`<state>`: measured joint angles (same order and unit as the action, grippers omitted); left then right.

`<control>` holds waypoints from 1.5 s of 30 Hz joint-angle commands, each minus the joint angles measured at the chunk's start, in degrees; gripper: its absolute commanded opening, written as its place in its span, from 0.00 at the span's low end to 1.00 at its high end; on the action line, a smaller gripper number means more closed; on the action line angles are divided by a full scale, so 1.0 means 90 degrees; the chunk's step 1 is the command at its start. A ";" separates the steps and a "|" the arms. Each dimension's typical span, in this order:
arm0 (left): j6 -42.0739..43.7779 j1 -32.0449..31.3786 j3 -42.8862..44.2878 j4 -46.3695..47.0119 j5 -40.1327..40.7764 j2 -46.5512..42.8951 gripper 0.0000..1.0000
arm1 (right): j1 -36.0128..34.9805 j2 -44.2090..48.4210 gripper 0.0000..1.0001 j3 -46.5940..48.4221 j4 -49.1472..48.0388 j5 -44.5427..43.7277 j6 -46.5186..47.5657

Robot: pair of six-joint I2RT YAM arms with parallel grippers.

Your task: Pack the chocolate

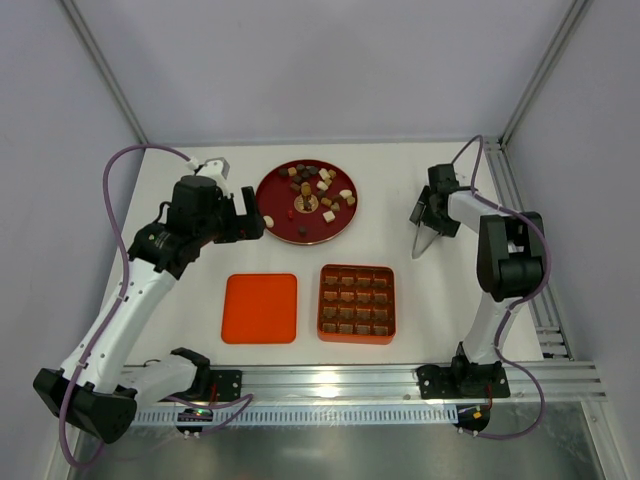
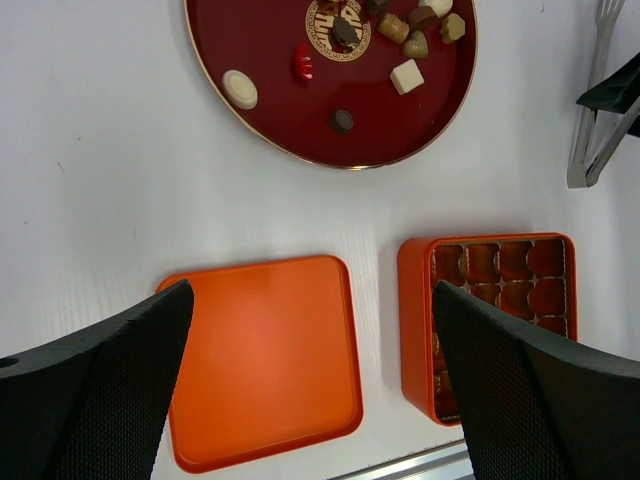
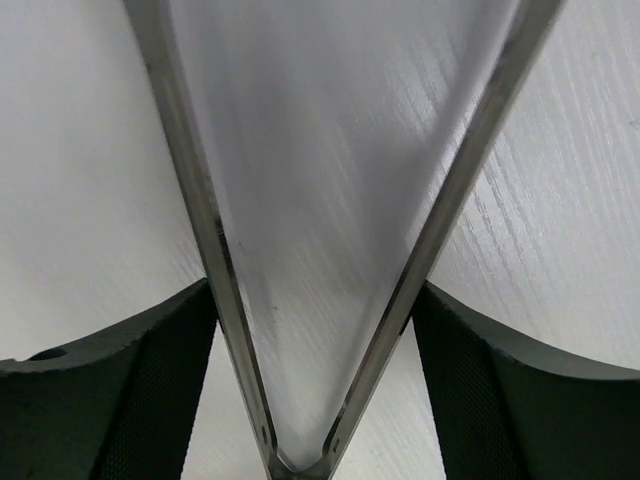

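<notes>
The chocolate (image 1: 310,185) is several small brown, dark and cream pieces lying on a round dark-red plate (image 1: 268,205) at the back middle. The left wrist view shows the same chocolate (image 2: 406,76) and plate (image 2: 260,50). My left gripper (image 1: 255,222) hangs open just left of the plate. In its own view the left gripper (image 2: 312,300) is empty above the lid and box. My right gripper (image 1: 425,222), far right, is closing on the metal tweezers (image 1: 420,245). In its view the right gripper (image 3: 312,300) is closing on both tweezers arms (image 3: 200,220), which lie on the table.
An orange gridded box (image 1: 357,268) with empty cells stands front middle, and its flat orange lid (image 1: 260,308) lies to its left. The left wrist view shows the lid (image 2: 260,360), the box (image 2: 412,320) and the tweezers (image 2: 590,110). A metal rail runs along the near edge.
</notes>
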<state>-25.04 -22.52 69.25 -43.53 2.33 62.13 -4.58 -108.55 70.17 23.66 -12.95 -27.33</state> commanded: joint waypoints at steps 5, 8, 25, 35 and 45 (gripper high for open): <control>0.0057 -0.0007 -0.0039 0.0129 -0.0044 -0.0028 1.00 | 0.0020 -0.0234 0.64 0.0377 0.0037 -0.0104 0.0136; 0.0057 0.0003 -0.0048 0.0120 -0.0044 -0.0048 1.00 | 0.0001 -0.0195 0.56 0.0435 0.0066 -0.0094 0.0234; 0.0018 -0.0007 -0.0107 0.0100 -0.0044 -0.0136 1.00 | -0.0624 0.1113 0.52 0.0934 0.0799 -0.0085 0.0664; 0.0008 -0.0007 -0.0166 0.0100 -0.0005 -0.0214 1.00 | -0.0975 0.1553 0.52 0.0904 0.1179 -0.0075 0.0674; -0.0030 -0.0007 -0.0205 0.0110 -0.0005 -0.0204 1.00 | -0.1453 0.2032 0.45 0.1119 0.1609 -0.0006 0.0742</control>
<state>-25.10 -22.52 67.53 -43.55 2.33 61.28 -15.57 -93.41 77.12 36.56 -13.08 -21.52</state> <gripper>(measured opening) 0.996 0.464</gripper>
